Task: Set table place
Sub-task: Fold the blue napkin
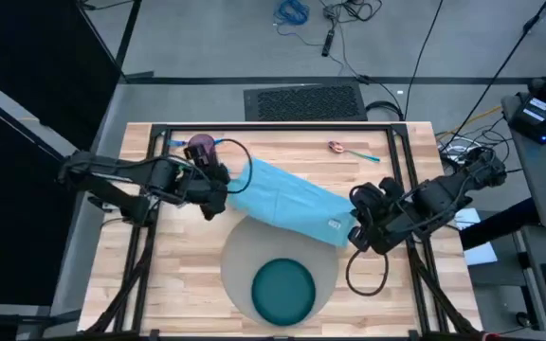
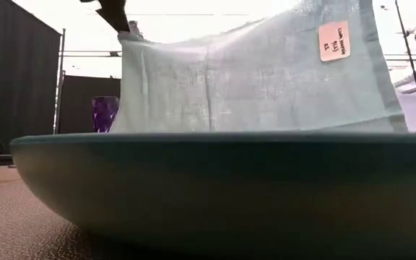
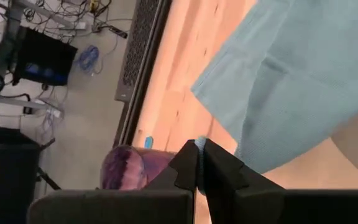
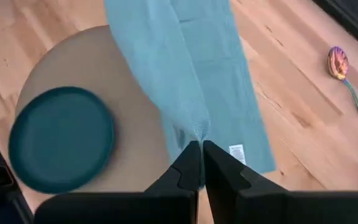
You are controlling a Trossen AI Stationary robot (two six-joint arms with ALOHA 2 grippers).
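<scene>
In the high view, the left pincer point(image 1: 224, 192) sits left of centre, pinching one corner of the light blue napkin point(image 1: 287, 201), with a purple cup point(image 1: 200, 146) just behind it at upper left. The cloth stretches diagonally across the middle of the surface point(image 1: 169, 275) to the right pincer point(image 1: 356, 230), pressed together on the opposite corner. The grey placemat point(image 1: 240, 248) lies at lower centre, its far edge under the napkin, carrying the teal plate point(image 1: 283, 290). A spoon point(image 1: 347, 149) lies at upper right; bare wood stays open along both sides.
</scene>
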